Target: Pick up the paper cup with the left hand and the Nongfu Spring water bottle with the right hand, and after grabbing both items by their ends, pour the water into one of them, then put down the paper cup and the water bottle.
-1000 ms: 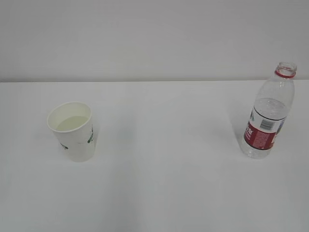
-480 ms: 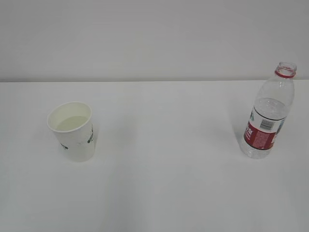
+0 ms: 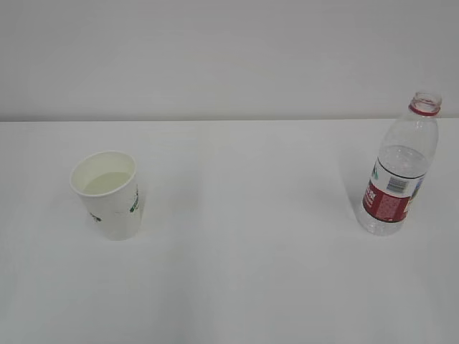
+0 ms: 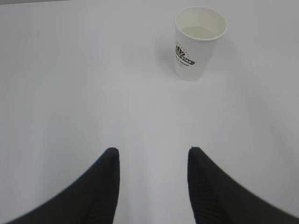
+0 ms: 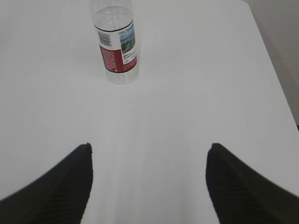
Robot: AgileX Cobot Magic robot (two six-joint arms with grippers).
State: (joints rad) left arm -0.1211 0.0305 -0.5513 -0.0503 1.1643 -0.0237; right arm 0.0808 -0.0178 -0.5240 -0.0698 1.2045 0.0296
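Paper cup [image 3: 109, 192] upright; bottle [image 3: 396, 172] apart

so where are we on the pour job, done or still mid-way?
Looks finished. Done: the paper cup stands upright on the table with water in it, and the capless water bottle stands upright at the right. In hand: nothing; the left pincer and right pincer are both open, empty and well back from cup and bottle. Left: nothing visible.

change: none visible | paper cup [image 3: 107, 192], bottle [image 3: 399, 168] unmoved
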